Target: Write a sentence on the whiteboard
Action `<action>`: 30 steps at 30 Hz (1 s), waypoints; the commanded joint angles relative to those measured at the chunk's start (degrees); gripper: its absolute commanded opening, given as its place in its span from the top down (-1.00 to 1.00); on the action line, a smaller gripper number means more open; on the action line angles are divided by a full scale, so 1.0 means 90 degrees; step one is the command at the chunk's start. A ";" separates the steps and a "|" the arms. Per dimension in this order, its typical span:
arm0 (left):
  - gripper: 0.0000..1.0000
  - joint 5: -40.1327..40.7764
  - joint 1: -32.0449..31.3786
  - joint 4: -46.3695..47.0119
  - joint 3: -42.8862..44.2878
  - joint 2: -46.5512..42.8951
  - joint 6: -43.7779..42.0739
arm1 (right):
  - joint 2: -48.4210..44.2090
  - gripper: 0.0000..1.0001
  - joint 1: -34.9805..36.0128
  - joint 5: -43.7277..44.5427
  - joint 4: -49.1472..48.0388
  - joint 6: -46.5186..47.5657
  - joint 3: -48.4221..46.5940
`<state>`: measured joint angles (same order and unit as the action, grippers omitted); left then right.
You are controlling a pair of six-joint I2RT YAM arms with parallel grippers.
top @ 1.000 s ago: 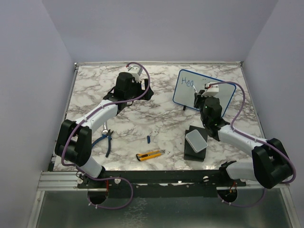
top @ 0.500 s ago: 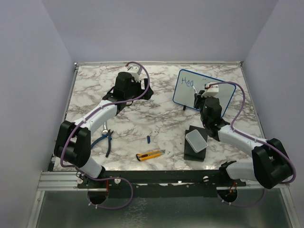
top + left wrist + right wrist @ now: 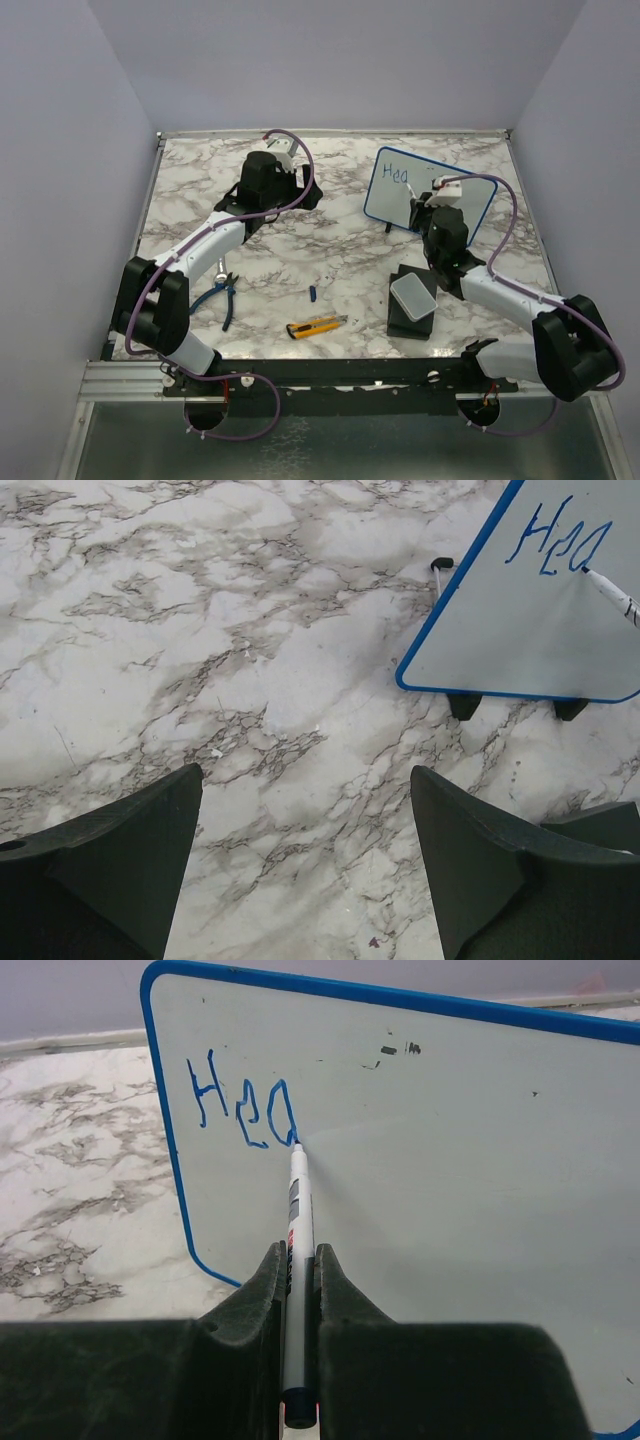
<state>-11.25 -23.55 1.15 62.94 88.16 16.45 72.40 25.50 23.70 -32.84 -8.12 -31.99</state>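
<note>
Very little changes across the last second. In the top view the right arm's wrist only edges a touch along the whiteboard (image 3: 395, 203), and the blue letters (image 3: 240, 1110) at the board's upper left read the same as a moment earlier: an H, an e and a rounded third letter. The right gripper (image 3: 297, 1260) is clenched on a marker (image 3: 298, 1195), whose body runs up between the two fingers. Its tip touches the board at the lower right of that third letter, so the stroke looks just finished or about to carry on. The whiteboard stands tilted back on its small black feet on the marble table (image 3: 300, 250), and the rest of its face to the right of and below the letters is bare apart from a few small dark specks. The left gripper (image 3: 303, 780) hangs well to the left of the board with its fingers spread wide and nothing between them, the board's lower left corner showing in its view. Judging by this, the sentence is barely begun: part of one word is down and most of the writing remains, with the next letter due just right of the tip.
</note>
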 commanded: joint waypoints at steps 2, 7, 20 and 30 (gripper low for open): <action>-0.72 0.0039 0.0058 0.0079 -0.0079 -0.0219 -0.0086 | -0.0185 0.99 -0.0011 0.0381 0.0202 -0.0045 0.0146; -0.72 0.0046 0.0058 0.0078 -0.0079 -0.0220 -0.0088 | -0.0237 0.99 -0.0018 0.0229 0.0209 -0.0041 0.0146; -0.72 0.0034 0.0072 0.0079 -0.0080 -0.0212 -0.0079 | -0.0896 1.00 -0.0012 -0.0310 0.0056 0.0123 0.0327; -0.72 0.0025 0.0073 0.0078 -0.0089 -0.0169 -0.0071 | -0.0369 0.99 -0.0020 -0.0181 -0.0299 0.0237 0.0032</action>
<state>-11.25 -23.31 1.15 62.92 88.14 16.45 67.79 25.50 21.19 -32.97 -7.25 -29.56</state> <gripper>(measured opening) 0.858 0.093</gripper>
